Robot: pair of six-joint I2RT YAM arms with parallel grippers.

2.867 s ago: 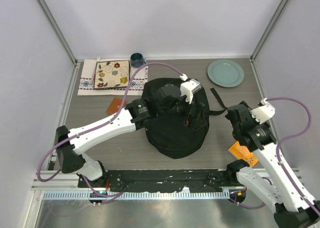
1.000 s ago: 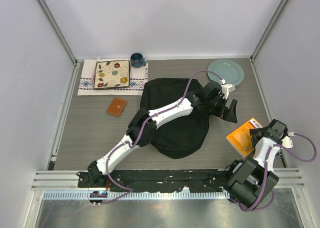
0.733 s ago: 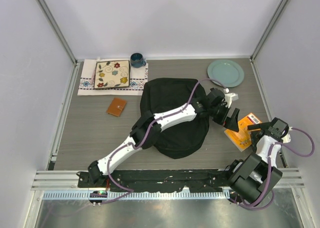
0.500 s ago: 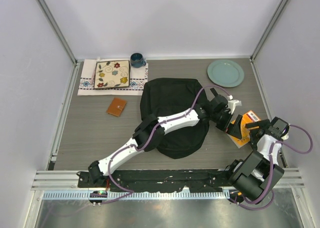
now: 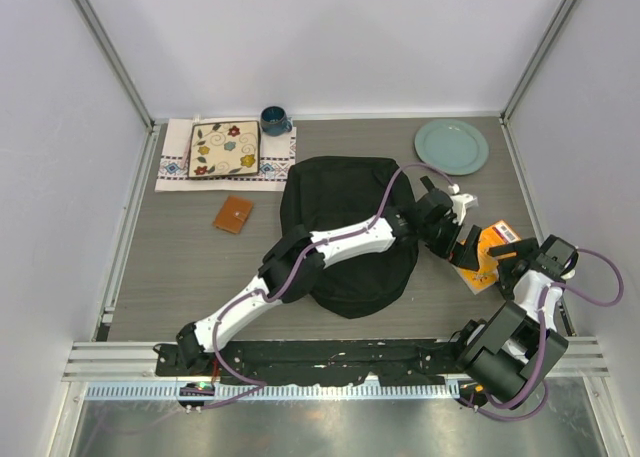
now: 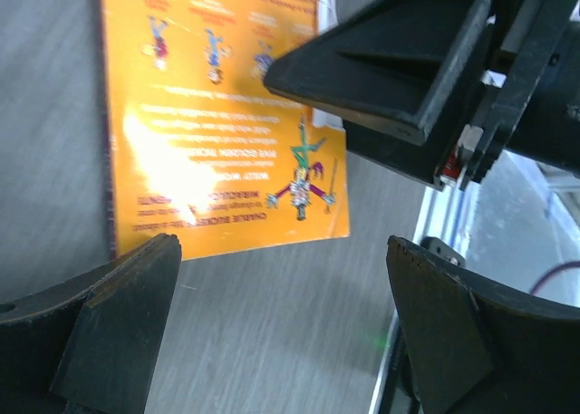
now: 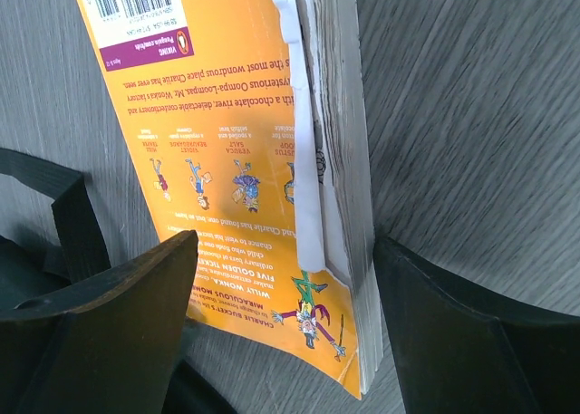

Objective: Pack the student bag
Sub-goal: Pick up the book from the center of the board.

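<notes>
The grey tabletop (image 5: 180,267) sits between white walls. The student bag (image 5: 345,227) lies at its middle, long axis near to far, rounded end nearest the arm bases. Over the last second the orange book (image 5: 482,259) has slid away from the arm bases. The left hand (image 5: 462,245), fingers spread, now meets it; the right hand (image 5: 508,262) straddles its edge, fingers apart.

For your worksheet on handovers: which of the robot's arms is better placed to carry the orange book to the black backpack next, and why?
Probably left. The left gripper is open at the orange book and its arm already stretches over the backpack. The right gripper sits on the book's right side.
</notes>
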